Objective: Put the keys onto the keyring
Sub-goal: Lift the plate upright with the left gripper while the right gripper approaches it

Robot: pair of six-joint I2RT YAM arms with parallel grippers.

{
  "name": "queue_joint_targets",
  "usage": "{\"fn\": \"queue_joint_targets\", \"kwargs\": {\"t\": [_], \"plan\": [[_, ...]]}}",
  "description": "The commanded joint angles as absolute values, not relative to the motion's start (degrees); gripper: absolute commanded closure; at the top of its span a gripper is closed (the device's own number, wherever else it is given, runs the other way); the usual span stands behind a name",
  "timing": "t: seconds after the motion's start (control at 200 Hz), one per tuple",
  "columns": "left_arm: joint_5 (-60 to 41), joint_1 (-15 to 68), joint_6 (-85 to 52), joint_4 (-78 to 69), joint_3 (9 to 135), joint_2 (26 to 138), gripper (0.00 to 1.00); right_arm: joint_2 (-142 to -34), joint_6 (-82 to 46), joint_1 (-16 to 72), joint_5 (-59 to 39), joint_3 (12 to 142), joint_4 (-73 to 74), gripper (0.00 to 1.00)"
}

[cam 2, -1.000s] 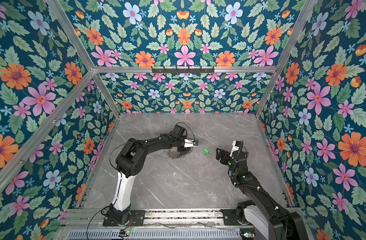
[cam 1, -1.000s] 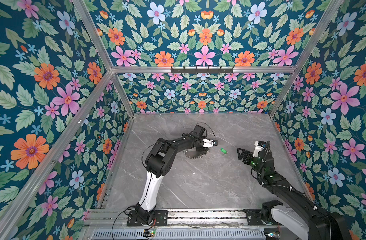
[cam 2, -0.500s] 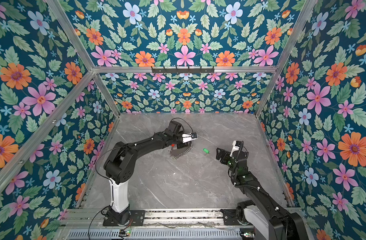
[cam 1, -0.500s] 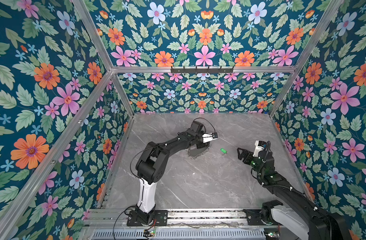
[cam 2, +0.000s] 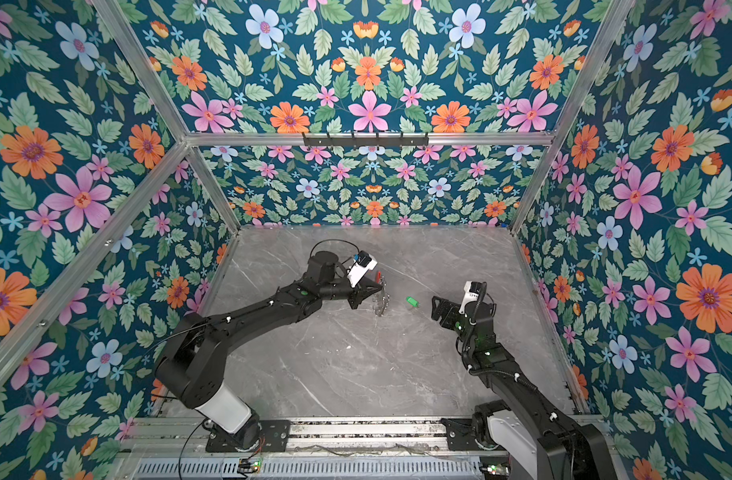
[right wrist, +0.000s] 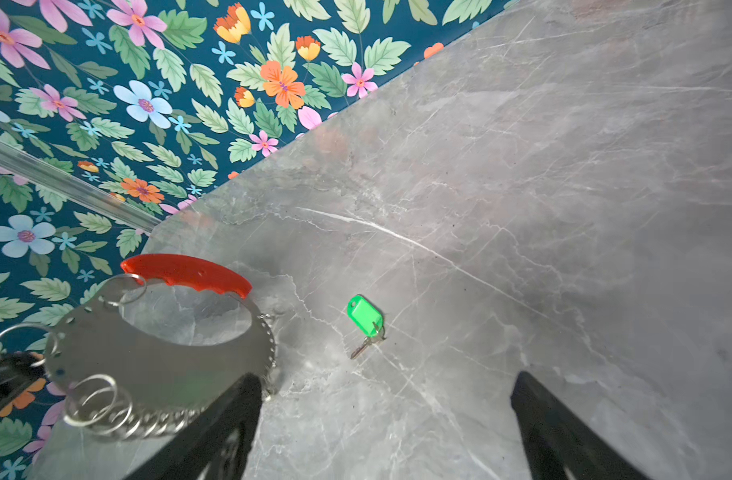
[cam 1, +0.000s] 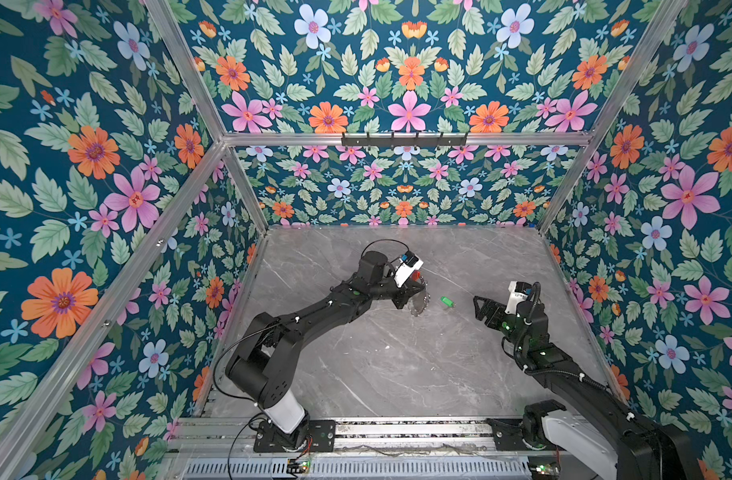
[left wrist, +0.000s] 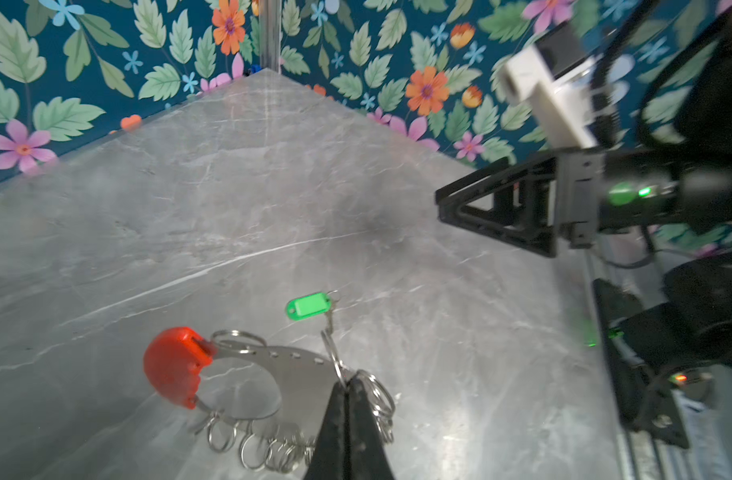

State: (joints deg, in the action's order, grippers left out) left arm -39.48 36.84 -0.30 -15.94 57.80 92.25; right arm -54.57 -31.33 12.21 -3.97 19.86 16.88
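The keyring (left wrist: pixel 302 374) is a grey metal hoop with a red handle (left wrist: pixel 173 370) and several small silver loops along its edge. My left gripper (left wrist: pixel 347 380) is shut on its rim and holds it up on edge above the table, as both top views show (cam 1: pixel 419 298) (cam 2: pixel 382 302). The key (right wrist: pixel 364 316), with a green plastic head, lies flat on the table (cam 1: pixel 447 301) (cam 2: pixel 412 301), just right of the hanging keyring (right wrist: pixel 156 370). My right gripper (right wrist: pixel 385 380) (cam 1: pixel 480 309) (cam 2: pixel 439 309) stands open and empty, low over the table a little right of the key.
The grey marble table (cam 1: pixel 397 365) is boxed in by floral walls on three sides. A black hook rail (cam 1: pixel 404 139) is fixed high on the back wall. Both arm bases stand on the metal rail (cam 1: pixel 397 432) along the front edge.
My left arm has lifted the keyring off the table, turned it on edge and carried it a little to the right, toward the key. The right arm and the key have stayed put.
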Motion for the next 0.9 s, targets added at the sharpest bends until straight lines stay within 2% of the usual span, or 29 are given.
{"fn": "queue_joint_targets", "kwargs": {"t": [0.0,0.14,0.325,0.365,0.51,0.58,0.74,0.895], "plan": [[-47.1,36.8,-9.1,-26.4,55.8,89.1,1.00,-54.0,-31.1,12.2,-6.9,20.4,17.8,0.06],[-49.6,36.8,-5.2,-19.6,55.8,85.6,1.00,-51.5,-31.1,12.2,-6.3,20.2,16.4,0.09],[-50.3,36.4,6.6,-5.2,59.4,82.7,1.00,-44.7,-29.9,12.2,-11.3,30.7,-4.1,0.11],[-51.1,36.5,10.3,-3.4,59.4,82.0,1.00,-44.1,-29.2,12.2,-13.8,32.5,-6.5,0.16],[-50.7,36.2,27.7,0.3,56.4,78.3,1.00,-46.1,-27.2,12.2,-26.3,38.5,-11.1,0.46],[-50.0,35.2,33.3,2.6,56.5,77.7,1.00,-48.8,-27.6,12.2,-32.5,40.8,-11.0,0.53],[-53.2,31.6,39.1,14.0,63.3,81.1,1.00,-55.3,-28.7,12.8,-45.5,43.9,-5.5,0.64],[-59.1,29.2,41.6,19.9,67.2,84.9,1.00,-59.4,-23.0,17.8,-43.8,46.9,-3.7,0.65]]}}
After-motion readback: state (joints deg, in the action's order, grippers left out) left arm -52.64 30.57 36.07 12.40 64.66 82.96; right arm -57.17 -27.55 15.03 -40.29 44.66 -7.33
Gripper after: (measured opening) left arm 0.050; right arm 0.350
